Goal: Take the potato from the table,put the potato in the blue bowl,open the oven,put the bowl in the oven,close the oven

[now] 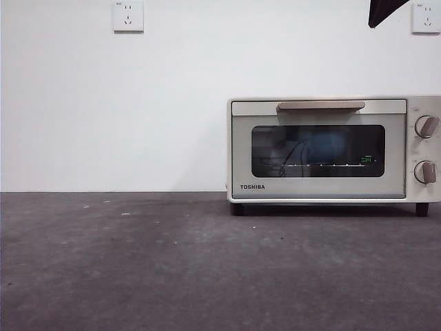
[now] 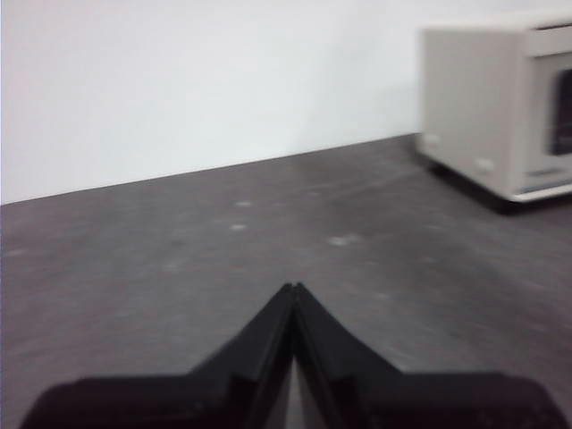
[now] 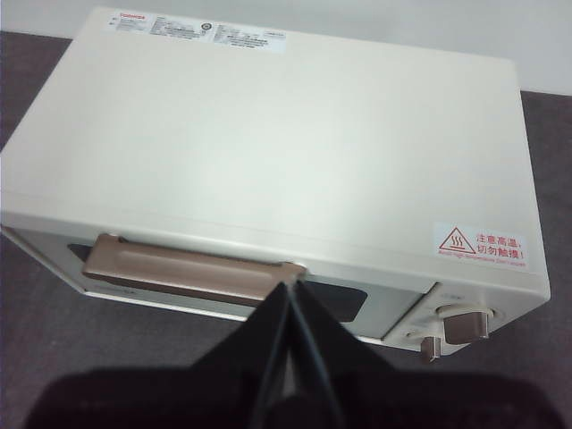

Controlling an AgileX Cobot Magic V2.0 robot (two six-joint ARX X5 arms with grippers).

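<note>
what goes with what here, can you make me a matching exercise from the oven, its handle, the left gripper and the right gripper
Column 1:
1. oven
2. handle
3. left gripper
4. right gripper

Column 2:
a. shut, above the oven's handle
b. beige bar across the door's top
c. shut, over bare table
d. door closed, something blue behind the glass

Pairs: 1-d, 2-b, 3-c, 4-a

Cream-white Toshiba toaster oven stands upright at the right, far side of the dark grey speckled counter, against the wall. Dark glass door shut, beige bar handle across the top, two knobs at right. A blue rounded shape, the blue bowl, shows dimly behind the glass. Potato not visible.
</note>
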